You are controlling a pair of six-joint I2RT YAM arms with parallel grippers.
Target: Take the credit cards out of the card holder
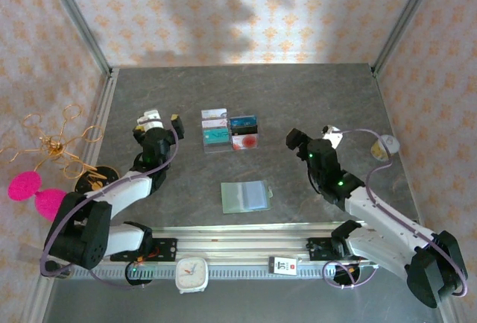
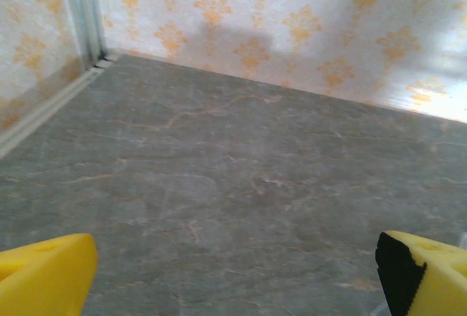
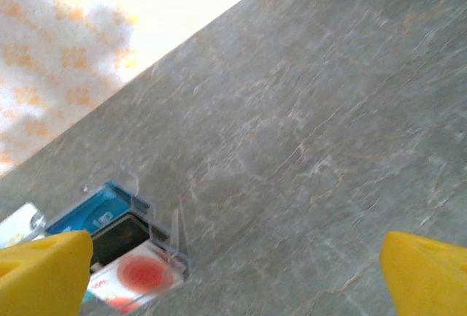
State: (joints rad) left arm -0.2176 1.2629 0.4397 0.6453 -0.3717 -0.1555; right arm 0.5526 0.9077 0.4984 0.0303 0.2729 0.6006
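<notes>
The sage-green card holder lies flat on the grey table, near the front middle. A light blue credit card shows on its right half. My left gripper hovers at the left of the table, well behind and to the left of the holder. Its yellow fingers stand wide open over bare table, as does the gripper in the left wrist view. My right gripper sits to the right of the holder and behind it, also open, with nothing between its yellow fingertips.
A clear stand with white, teal, dark-blue and red-and-white cards is behind the holder; its corner shows in the right wrist view. A white clock and a small tag sit on the front rail. Pink pom-poms are at the left, a round object at the right.
</notes>
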